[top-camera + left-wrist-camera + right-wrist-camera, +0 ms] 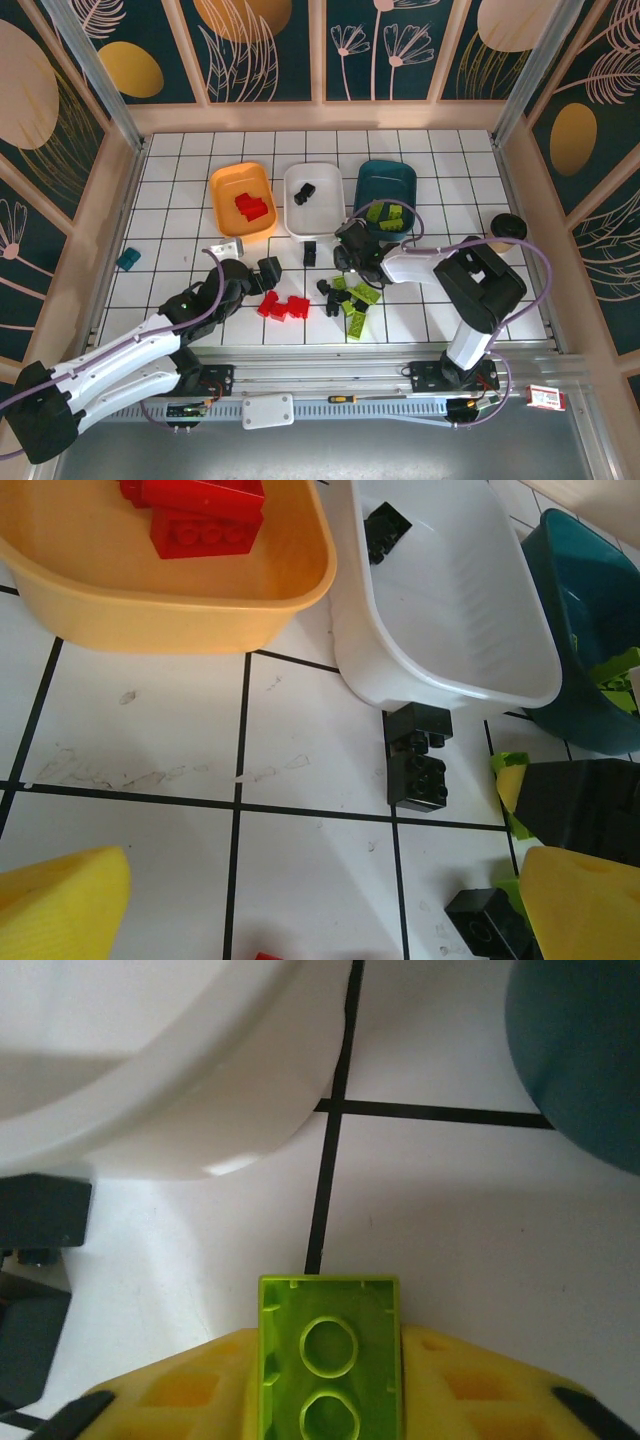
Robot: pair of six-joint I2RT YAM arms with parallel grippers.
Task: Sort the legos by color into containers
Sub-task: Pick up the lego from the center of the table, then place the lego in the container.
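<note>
Well, from the top camera I see the right gripper (347,250) between the near ends of the white tray (292,178) and the teal tray (385,166). The left gripper (266,270) is near the loose red bricks (285,306) on the table. The orange tray (222,182) holds red pieces, the white tray holds two black bricks (304,192), and the teal tray holds several lime bricks (386,214). More lime and black pieces lie loose before the right arm. On the left wrist camera the yellow pads (60,900) stand wide apart with nothing between them, and two black bricks (418,760) lie on the table just at the white tray's near end. On the right wrist camera the jaws are clamped on one lime brick (328,1355), hollow underside toward the lens, above the table between the two trays. I judge this brick light and stiff, with smooth walls that may slip, so the flat side walls are the right place to hold it.
</note>
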